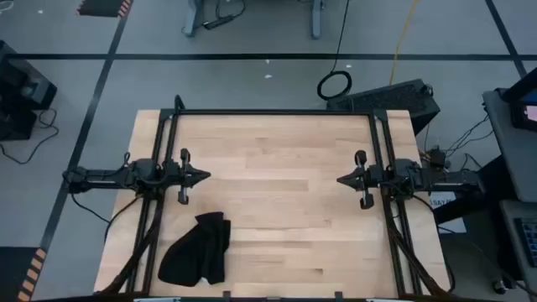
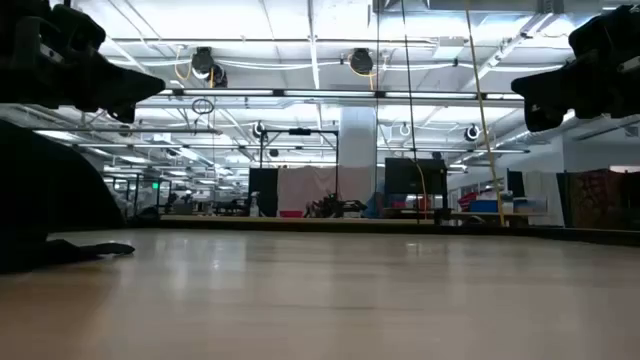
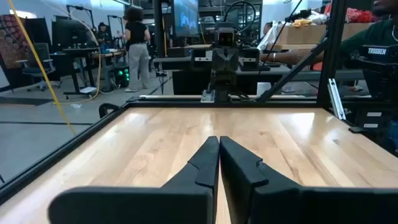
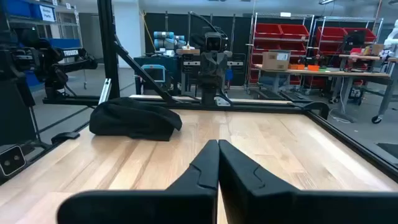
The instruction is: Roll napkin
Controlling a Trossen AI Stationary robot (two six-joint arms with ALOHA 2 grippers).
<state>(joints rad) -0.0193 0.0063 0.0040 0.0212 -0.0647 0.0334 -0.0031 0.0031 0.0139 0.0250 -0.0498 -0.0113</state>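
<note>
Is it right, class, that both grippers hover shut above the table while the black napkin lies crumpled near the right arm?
Not quite. The napkin lies near the left arm, at the table's front edge, as the high view shows. The rest holds: the left gripper and right gripper are both shut above the table.

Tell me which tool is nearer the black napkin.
The left tool. It sits just beyond the crumpled black napkin, which lies on its side of the table; the right tool waits across the tabletop, far off.

Napkin [image 2: 60,215] cut off by low view's edge
</note>
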